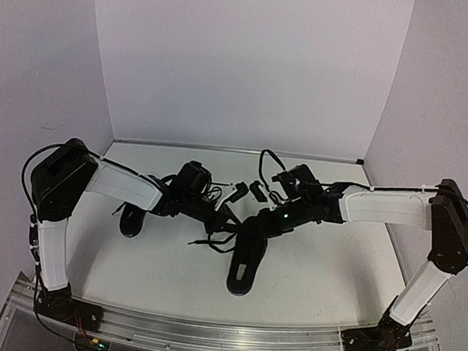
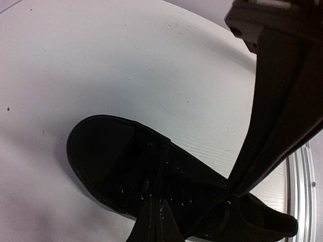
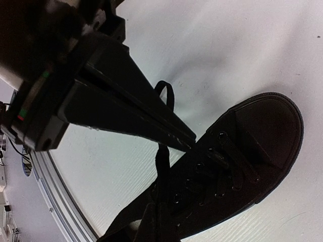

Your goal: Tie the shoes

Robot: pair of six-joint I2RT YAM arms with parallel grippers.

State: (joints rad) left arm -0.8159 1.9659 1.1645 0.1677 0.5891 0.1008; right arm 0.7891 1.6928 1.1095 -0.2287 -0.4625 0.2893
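Observation:
One black shoe (image 1: 242,272) lies in the middle of the table, and both grippers meet over its laces. It also shows in the left wrist view (image 2: 111,156) and in the right wrist view (image 3: 257,146). My left gripper (image 1: 228,217) is shut, its tip (image 3: 186,143) pinching a thin black lace (image 3: 162,164). That lace runs down to my right gripper (image 3: 159,227), which is shut on it too. In the left wrist view my left gripper (image 2: 154,224) sits over the eyelets, and the right gripper (image 2: 237,187) reaches in from the upper right. The second shoe (image 1: 132,220) lies to the left.
A loose lace loop (image 3: 164,92) lies on the white table beyond the left gripper. Small black cameras sit on the arms' wrists. The aluminium rail (image 1: 207,334) runs along the near edge. White walls close the back and sides.

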